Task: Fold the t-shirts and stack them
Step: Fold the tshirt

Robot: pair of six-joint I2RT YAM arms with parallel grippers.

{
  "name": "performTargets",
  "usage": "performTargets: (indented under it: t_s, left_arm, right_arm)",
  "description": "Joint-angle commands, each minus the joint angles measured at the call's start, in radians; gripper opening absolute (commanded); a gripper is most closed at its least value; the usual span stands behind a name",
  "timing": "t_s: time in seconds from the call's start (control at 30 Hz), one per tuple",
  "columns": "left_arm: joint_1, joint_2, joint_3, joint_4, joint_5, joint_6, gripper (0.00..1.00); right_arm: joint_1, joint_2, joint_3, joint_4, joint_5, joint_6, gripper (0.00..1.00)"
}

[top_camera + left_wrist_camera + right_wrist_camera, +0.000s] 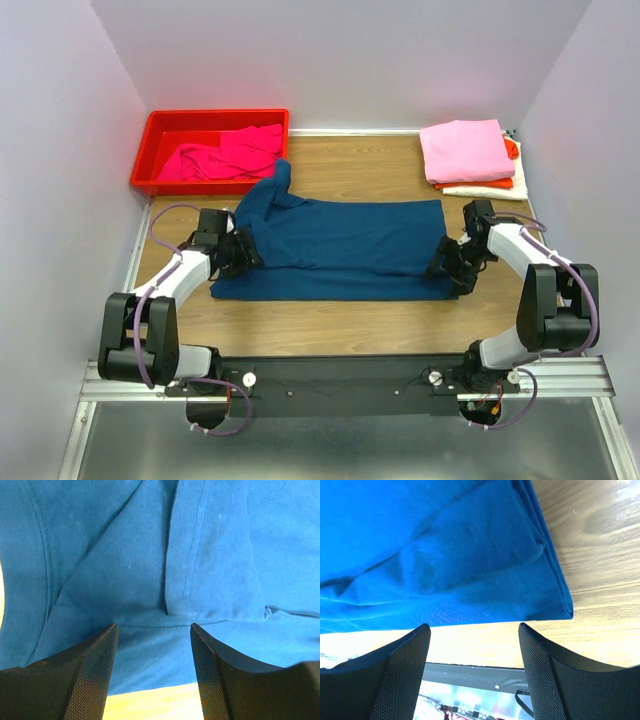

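Near edge first: your left gripper [238,250] sits at the left end of the navy t-shirt [340,245]. It is released, jaws spread wide with nothing pinched between them. In the left wrist view, both fingers [95,665] hang over the shirt's near hem, with folded fabric and a seam just ahead and a strip of desk [340,322] showing under the hem.

Your right gripper [450,262] is at the shirt's right end and is released too, jaws wide. In the right wrist view, the shirt's near right corner lies just ahead of the fingertips [422,635], with bare desk between them. You're not grasping cloth on either side.

The navy t-shirt lies flat mid-desk, folded into a long band running left to right between the two grippers. One sleeve pokes up at the far left, beside the red bin's [150,150] right near corner.

Far left: the bin holds crumpled magenta t-shirts [235,155].

Far right: there's a folded stack, with the light pink t-shirt [465,150] on top, the orange t-shirt [496,183] under it and the cream t-shirt [505,191] at the bottom.
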Motion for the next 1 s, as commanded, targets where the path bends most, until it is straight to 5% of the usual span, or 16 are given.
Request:
performTargets:
  t_s: [0.0,0.47,0.97]
  left_arm:
    - [-0.005,-0.037,0.058,-0.058,-0.034,-0.017,0.68]
    - [-0.005,0.026,0.212,-0.054,-0.021,0.037,0.68]
    - [-0.006,0.012,0.203,-0.037,-0.015,0.028,0.67]
  right_arm:
    - [0.003,0.0,0.066,-0.018,0.003,-0.002,0.78]
    - [0.003,0.106,0.115,0.143,0.058,0.002,0.78]
    - [0.003,0.239,0.241,0.229,0.083,0.013,0.78]
